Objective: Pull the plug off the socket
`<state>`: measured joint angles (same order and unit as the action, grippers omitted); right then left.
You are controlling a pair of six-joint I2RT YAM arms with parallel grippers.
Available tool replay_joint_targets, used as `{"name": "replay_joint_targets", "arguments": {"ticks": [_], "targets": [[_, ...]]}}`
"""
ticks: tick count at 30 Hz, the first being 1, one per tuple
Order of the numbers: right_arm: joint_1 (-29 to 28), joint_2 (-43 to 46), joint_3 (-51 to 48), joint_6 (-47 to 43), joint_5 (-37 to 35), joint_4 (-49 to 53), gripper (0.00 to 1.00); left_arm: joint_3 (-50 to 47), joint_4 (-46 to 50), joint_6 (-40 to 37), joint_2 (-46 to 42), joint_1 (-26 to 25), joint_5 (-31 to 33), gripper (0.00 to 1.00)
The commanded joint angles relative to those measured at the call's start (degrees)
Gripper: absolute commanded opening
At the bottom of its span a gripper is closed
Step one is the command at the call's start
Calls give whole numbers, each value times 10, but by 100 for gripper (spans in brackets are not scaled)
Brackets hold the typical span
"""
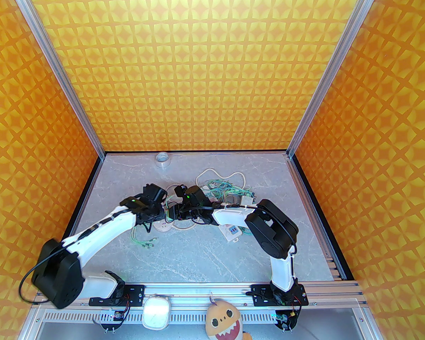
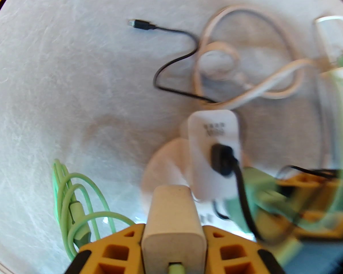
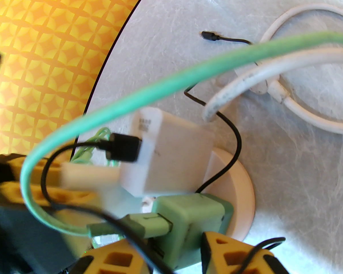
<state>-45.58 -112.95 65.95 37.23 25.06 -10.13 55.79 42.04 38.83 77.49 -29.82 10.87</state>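
A round white socket lies on the grey table with two plugs crowded on it. My left gripper is shut on a cream plug, which is off the socket, in the air. Beside it stands a white plug with a black USB cable in it. My right gripper is shut on a green plug at the socket's back right rim, with a green cable coming out of it. Both grippers meet over the socket from opposite sides.
A tape roll sits by the back wall. A tangle of green cables and white cord loops lie behind the right arm, and a white power strip is beneath it. Loose green cable ends trail left of the socket.
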Motion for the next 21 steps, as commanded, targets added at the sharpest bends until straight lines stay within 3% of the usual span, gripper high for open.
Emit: {"name": "replay_joint_targets", "arguments": {"ticks": [1, 10, 21], "targets": [[-4, -38, -16, -20, -38, 86, 33, 0, -30, 4, -1, 5, -41, 27], [-4, -35, -16, -20, -39, 85, 34, 26, 40, -25, -19, 25, 29, 28], [-4, -27, -23, -18, -32, 71, 38, 16, 14, -94, -24, 163, 33, 32]]}}
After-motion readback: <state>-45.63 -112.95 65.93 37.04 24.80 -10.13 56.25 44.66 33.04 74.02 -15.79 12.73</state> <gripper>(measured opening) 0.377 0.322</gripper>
